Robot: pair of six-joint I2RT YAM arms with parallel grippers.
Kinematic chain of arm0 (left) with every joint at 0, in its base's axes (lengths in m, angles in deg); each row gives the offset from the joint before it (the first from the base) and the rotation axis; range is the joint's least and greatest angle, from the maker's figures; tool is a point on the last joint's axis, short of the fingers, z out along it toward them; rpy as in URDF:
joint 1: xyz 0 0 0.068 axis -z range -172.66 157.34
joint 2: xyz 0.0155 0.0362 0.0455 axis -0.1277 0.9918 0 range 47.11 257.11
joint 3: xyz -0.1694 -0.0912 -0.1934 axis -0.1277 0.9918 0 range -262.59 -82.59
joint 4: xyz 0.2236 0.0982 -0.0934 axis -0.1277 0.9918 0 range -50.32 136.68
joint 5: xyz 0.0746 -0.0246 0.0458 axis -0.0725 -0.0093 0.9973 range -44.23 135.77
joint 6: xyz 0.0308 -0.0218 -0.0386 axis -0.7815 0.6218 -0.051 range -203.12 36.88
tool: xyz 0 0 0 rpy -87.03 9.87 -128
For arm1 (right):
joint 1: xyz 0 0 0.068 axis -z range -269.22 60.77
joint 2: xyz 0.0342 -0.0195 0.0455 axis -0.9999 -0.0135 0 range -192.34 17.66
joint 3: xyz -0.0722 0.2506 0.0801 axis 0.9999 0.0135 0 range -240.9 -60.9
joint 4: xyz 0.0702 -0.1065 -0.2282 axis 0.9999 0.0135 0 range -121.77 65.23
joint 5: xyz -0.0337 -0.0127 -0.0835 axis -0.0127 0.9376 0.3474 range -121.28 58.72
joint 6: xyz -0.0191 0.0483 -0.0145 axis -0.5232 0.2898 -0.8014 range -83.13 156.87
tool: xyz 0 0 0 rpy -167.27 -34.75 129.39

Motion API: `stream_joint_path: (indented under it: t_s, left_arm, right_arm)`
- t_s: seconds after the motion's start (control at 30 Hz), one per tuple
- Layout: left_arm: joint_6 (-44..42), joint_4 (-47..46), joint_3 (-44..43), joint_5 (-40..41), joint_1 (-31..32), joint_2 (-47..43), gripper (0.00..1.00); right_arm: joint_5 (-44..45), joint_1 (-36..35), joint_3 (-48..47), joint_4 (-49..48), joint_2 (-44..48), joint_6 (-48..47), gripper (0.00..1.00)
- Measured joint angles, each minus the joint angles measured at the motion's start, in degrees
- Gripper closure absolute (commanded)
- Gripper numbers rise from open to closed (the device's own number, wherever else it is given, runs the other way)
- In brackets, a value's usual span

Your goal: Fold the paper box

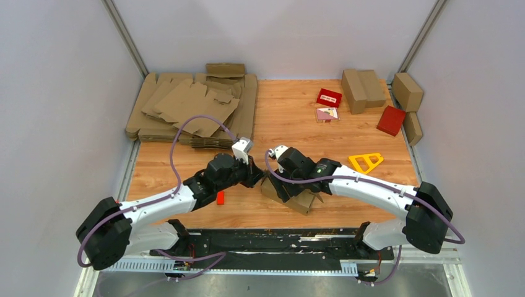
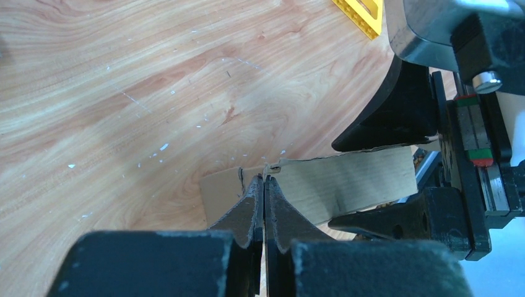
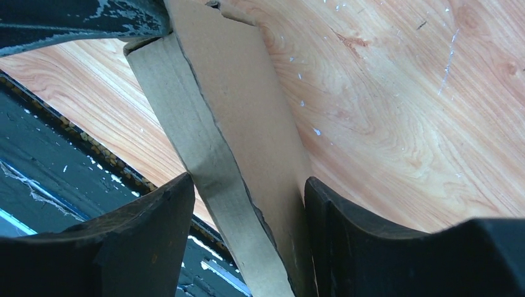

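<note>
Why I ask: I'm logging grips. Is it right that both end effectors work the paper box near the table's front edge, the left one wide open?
Not quite: the left end effector is shut, its fingers pinched together at the paper box edge, as the left wrist view shows. The rest holds.

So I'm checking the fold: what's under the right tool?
The paper box lies under the right tool, a cardboard panel running up between its fingers above the wooden table. Only part of the box is hidden by the arms.

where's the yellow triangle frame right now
In the top view, the yellow triangular frame lies flat on the wooden table right of centre, just beyond the right arm's forearm, well in front of the red boxes.
</note>
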Motion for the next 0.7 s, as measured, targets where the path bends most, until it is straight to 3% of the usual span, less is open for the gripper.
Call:
stream_joint_path:
  t_s: [0.43, 0.7]
  left_arm:
    - [1.4, -6.7, 3.0, 3.3, 1.6, 0.7, 1.00]
    - [-5.5, -4.9, 4.2, 7.5, 3.4, -1.7, 1.00]
  right_arm:
    - [-0.6, 0.0, 0.3, -0.6, 0.0, 0.1, 0.38]
    - [1.1, 0.0, 0.3, -0.2, 0.0, 0.0, 0.24]
